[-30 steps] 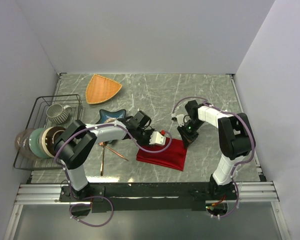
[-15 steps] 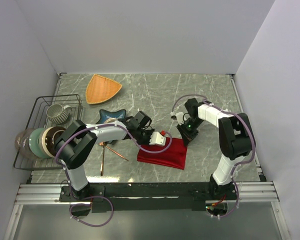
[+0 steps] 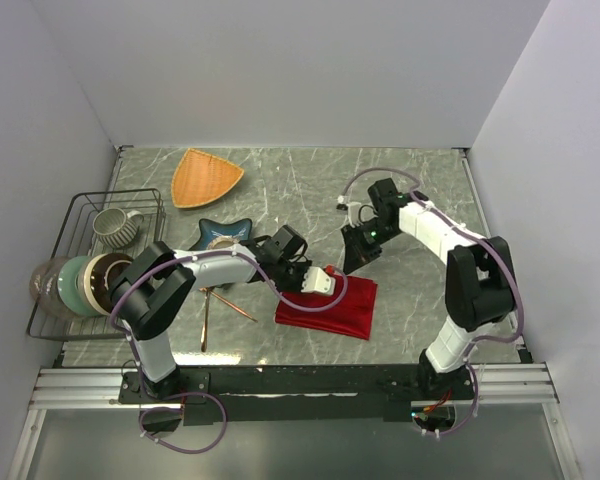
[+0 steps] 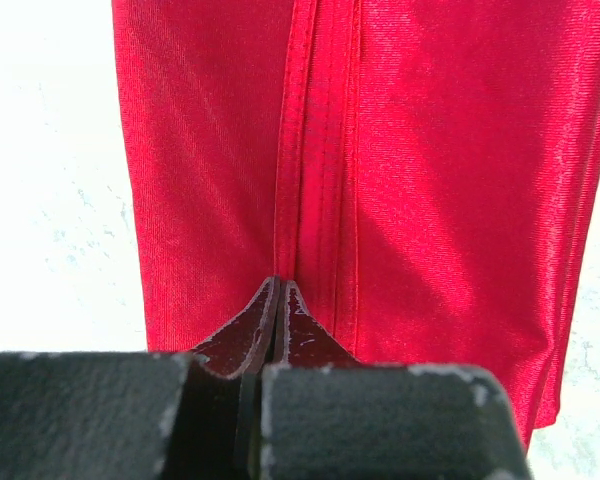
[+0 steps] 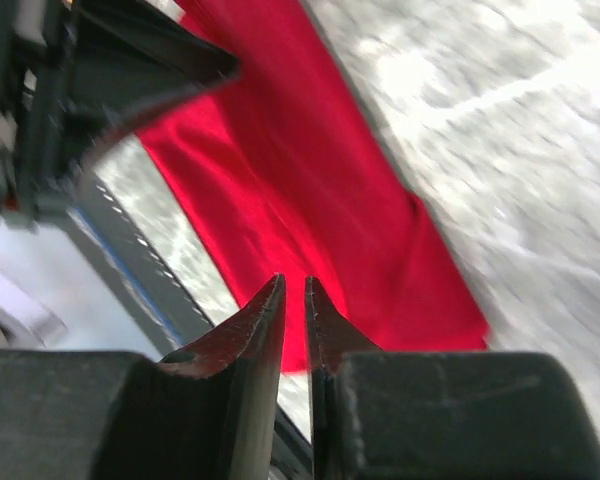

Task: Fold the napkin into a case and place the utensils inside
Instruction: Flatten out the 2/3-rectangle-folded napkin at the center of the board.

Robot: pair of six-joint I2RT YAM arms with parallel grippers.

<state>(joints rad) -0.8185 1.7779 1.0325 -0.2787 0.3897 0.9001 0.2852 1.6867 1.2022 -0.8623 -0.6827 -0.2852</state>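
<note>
The red napkin [image 3: 332, 310] lies folded into a rectangle on the marble table near the front. It fills the left wrist view [image 4: 430, 150], its hem running down the middle. My left gripper [image 3: 326, 284] is shut, tips [image 4: 280, 284] resting on that hem at the napkin's upper left edge; no cloth shows between the jaws. My right gripper [image 3: 351, 260] hovers off the napkin's upper right corner, jaws almost closed and empty [image 5: 294, 282], napkin [image 5: 310, 200] below. Copper utensils [image 3: 220, 301] lie on the table left of the napkin.
A blue star dish [image 3: 225, 232] sits behind the left arm. An orange triangular plate [image 3: 206, 177] is at the back left. A wire rack [image 3: 80, 210] at the left edge holds a mug [image 3: 115, 226] and bowls [image 3: 75, 285].
My right gripper has drawn back up and left, away from the napkin's right corner. My left gripper has closed without moving from its place.
</note>
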